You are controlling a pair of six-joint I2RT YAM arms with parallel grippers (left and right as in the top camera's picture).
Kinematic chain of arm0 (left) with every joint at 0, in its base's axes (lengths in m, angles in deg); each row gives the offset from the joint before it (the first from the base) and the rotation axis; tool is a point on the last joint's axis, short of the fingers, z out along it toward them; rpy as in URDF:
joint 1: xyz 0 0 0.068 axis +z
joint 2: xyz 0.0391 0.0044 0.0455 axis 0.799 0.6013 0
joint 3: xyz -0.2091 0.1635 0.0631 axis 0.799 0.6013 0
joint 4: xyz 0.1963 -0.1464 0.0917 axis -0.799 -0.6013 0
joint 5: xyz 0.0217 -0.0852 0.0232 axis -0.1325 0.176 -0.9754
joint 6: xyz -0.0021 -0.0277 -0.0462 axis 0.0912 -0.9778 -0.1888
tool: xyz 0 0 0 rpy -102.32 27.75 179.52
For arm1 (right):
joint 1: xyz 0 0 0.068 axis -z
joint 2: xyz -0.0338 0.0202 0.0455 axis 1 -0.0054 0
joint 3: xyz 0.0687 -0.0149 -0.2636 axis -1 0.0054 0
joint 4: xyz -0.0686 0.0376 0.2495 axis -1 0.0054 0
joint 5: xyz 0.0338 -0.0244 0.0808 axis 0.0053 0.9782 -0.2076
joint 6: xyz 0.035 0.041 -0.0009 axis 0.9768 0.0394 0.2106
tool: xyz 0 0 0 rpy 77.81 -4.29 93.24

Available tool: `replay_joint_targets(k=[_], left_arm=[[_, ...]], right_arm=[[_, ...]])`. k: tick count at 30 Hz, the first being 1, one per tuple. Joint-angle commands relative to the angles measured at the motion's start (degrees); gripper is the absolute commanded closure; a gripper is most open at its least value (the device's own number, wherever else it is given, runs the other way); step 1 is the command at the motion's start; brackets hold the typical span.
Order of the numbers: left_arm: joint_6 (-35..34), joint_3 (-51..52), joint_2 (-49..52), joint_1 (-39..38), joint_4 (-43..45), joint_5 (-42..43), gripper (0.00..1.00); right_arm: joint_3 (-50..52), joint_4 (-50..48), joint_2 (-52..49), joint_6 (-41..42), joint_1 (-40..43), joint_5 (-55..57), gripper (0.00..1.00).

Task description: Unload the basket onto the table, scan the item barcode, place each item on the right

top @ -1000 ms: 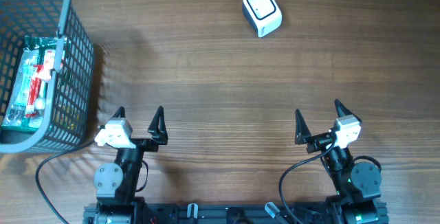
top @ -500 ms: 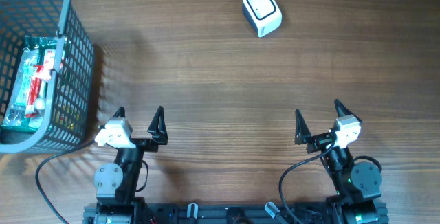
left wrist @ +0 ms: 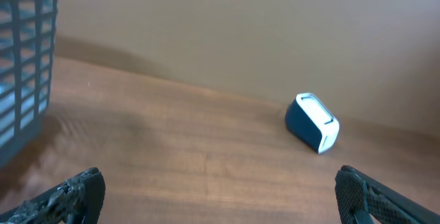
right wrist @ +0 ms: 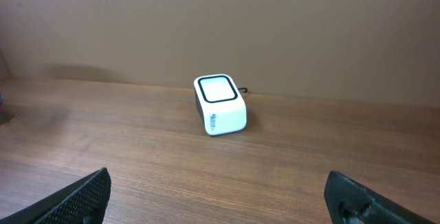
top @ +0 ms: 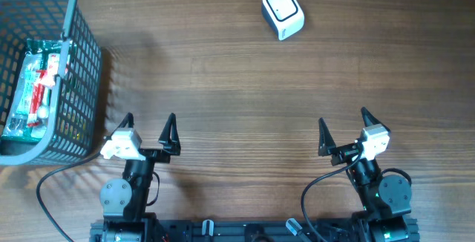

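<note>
A white barcode scanner (top: pixel 283 12) with a dark-rimmed window sits at the far middle of the wooden table; it also shows as a small box (left wrist: pixel 313 122) in the left wrist view and the scanner (right wrist: pixel 219 104) in the right wrist view. The item, a green, red and white packet (top: pixel 33 86), lies inside the grey mesh basket (top: pixel 83 64) at the left. My left gripper (top: pixel 148 129) stands open near the front edge, right of the basket, with nothing between its fingers. My right gripper (top: pixel 344 125) is open too, at the front right, holding nothing.
The basket's mesh wall (left wrist: pixel 26 66) rises at the left edge of the left wrist view. A black cable (top: pixel 52 197) loops through the air from the left gripper's camera. Bare wood lies between the grippers and the scanner.
</note>
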Motion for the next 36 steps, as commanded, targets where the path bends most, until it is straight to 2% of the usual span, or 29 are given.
replay_joint_targets(k=[1,7,15,24,30,33,36], left_arm=[[0.50,0.13,0.04,-0.28,1.57,0.68,0.00],[0.50,-0.02,0.04,-0.28,4.81,2.08,0.00],[0.50,-2.62,0.04,-0.28,16.94,5.38,0.00],[0.50,-14.91,0.48,-0.28,15.76,11.08,0.00],[0.52,-30.77,6.51,-0.28,3.82,11.06,0.00],[0.52,-42.27,13.73,-0.28,-6.16,11.10,0.00],[3.45,-61.07,26.49,-0.28,-22.21,11.10,0.00]], right_arm=[[0.04,-0.13,-0.13,0.35,0.28,0.76,0.00],[0.04,-0.13,-0.13,0.35,0.28,0.76,0.00],[0.04,-0.13,-0.13,0.35,0.28,0.76,0.00],[0.04,-0.15,-0.13,0.37,0.28,0.76,0.00],[0.04,-0.13,-0.13,0.35,0.28,0.76,0.01],[0.04,-0.15,-0.13,0.35,0.28,0.76,0.00],[0.04,-0.13,-0.13,0.33,0.28,0.76,0.00]])
